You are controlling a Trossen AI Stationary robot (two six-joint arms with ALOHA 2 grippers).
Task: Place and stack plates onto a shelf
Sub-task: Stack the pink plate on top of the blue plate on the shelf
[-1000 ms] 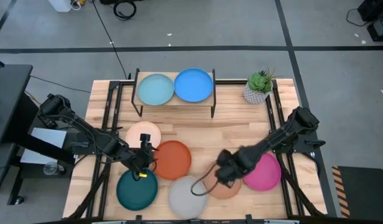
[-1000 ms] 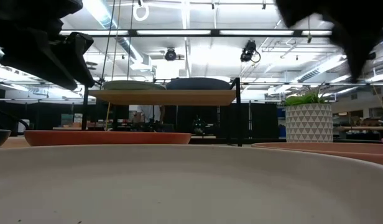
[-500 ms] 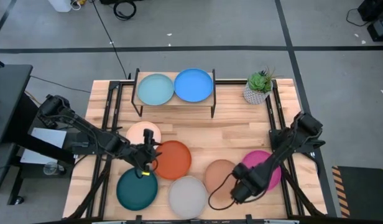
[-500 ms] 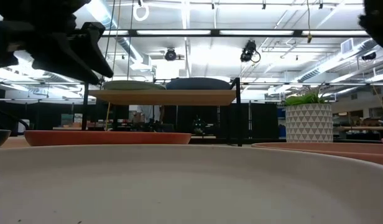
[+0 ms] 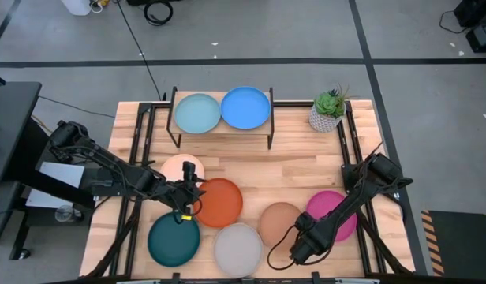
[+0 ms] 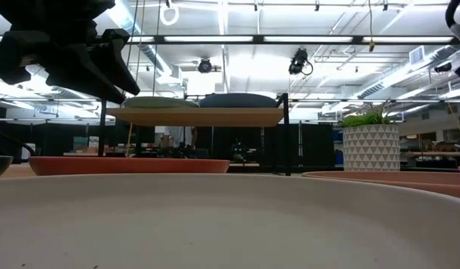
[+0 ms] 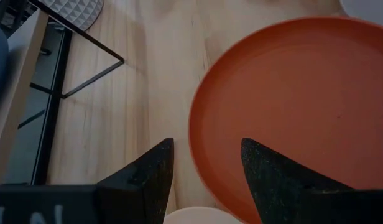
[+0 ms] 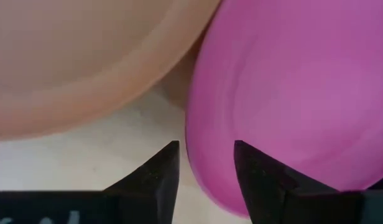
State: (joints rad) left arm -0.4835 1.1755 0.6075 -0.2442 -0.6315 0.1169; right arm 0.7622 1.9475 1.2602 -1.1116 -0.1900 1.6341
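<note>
Two plates sit up on the shelf [image 5: 222, 126] already, pale blue plate [image 5: 197, 113] & blue plate [image 5: 245, 107] side by side; six more lie on the bench [image 5: 290, 170] near its front: cream plate [image 5: 177, 168], orange plate [image 5: 222, 201], dark teal plate [image 5: 173, 240], grey plate [image 5: 237, 249], salmon plate [image 5: 278, 222], magenta plate [image 5: 339, 214]. My left gripper [image 7: 203, 177] hangs w/ jaws open and empty, straddling the orange plate's rim on the side nearest the cream one. My right gripper [image 8: 205, 162] hovers at the front edge of the bench, jaws open, empty, lined up on the magenta plate's rim just beside the salmon plate. Judging the step in hand as a rim pickup of the magenta plate, right arm only. To do it well I think: get one jaw inside the rim and one outside, drop low enough that the outer jaw slips under the lip, close square to the edge, lift level. On my right side the salmon rim is v. close, so the outer jaw needs care not to nudge it. Hard to tell: whether either jaw touches bench or plate yet; low view is mostly blocked by the grey plate, and the plates on the shelf show there only as dark edges.
</note>
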